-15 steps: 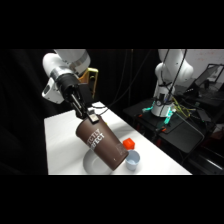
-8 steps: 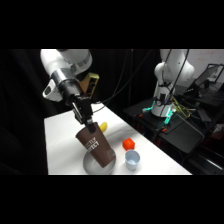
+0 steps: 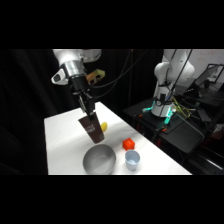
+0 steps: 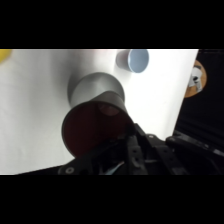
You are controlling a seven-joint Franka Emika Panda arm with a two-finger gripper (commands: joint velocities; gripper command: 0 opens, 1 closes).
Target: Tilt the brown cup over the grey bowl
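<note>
Above the white counter [image 3: 62,135], the end effector [image 3: 89,116] hangs from the arm and pinches the brown cup [image 3: 92,129] at its rim, so the cup is clear of the counter. From the side, the cup sits nearly upright with a slight lean, its narrow base pointing down toward the grey bowl [image 3: 99,160]. The bowl stands on the counter's near part, directly below and a little in front of the cup, with a gap between the 2.

Just right of the bowl stands a small pale blue cup [image 3: 132,160], upright and open at the top. A small orange object [image 3: 128,144] lies close behind that cup. A yellow object [image 3: 104,126] shows partly behind the brown cup.

Seen from the wrist, the brown cup [image 4: 94,130] fills the middle, its open mouth facing the camera and its reddish-brown inside visible. The black linkage of the end effector [image 4: 131,150] meets the cup's rim at the lower right. Past the cup lies the grey bowl [image 4: 94,89], partly covered by it, and farther off the pale blue cup [image 4: 134,60]. A yellow patch [image 4: 4,55] shows at the upper left edge.
</note>
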